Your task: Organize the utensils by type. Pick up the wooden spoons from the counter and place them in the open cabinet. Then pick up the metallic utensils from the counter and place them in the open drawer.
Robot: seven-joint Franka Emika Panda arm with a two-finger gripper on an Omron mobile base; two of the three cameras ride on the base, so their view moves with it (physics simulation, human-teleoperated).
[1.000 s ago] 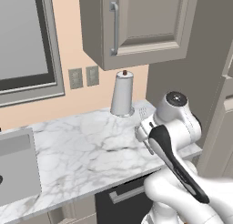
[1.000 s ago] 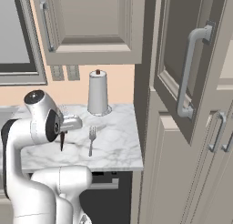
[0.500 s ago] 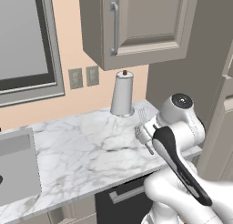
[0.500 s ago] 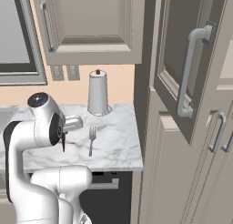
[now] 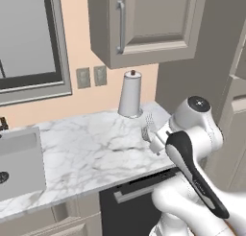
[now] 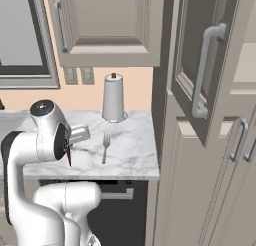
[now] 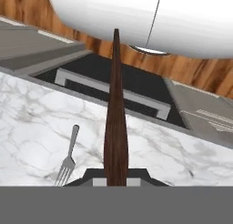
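My gripper [image 7: 116,174] is shut on a slim dark brown utensil [image 7: 115,118] that looks like a wooden spoon's handle; its held end is hidden. In the right base view the gripper [image 6: 69,151] hangs over the front of the white marble counter [image 6: 132,157], and the utensil [image 6: 69,159] points down from it. A silver fork [image 6: 105,147] lies on the counter just right of the hand, and it also lies beside the fingers [image 7: 68,163] in the hand view. The hand [image 5: 154,140] sits near the counter's right end [image 5: 86,148]. The cabinet door [image 6: 200,65] stands open at the right. The drawer is out of view.
A white paper-towel roll [image 6: 113,97] stands at the back of the counter, close behind the fork. A sink [image 5: 19,158] takes the counter's left end. A closed wall cabinet [image 5: 144,24] hangs overhead. A dark appliance front with a bar handle [image 7: 109,91] sits below the counter edge.
The hand has swung a little to the right along the counter's front with the brown utensil still in its grip. The fork has not moved.
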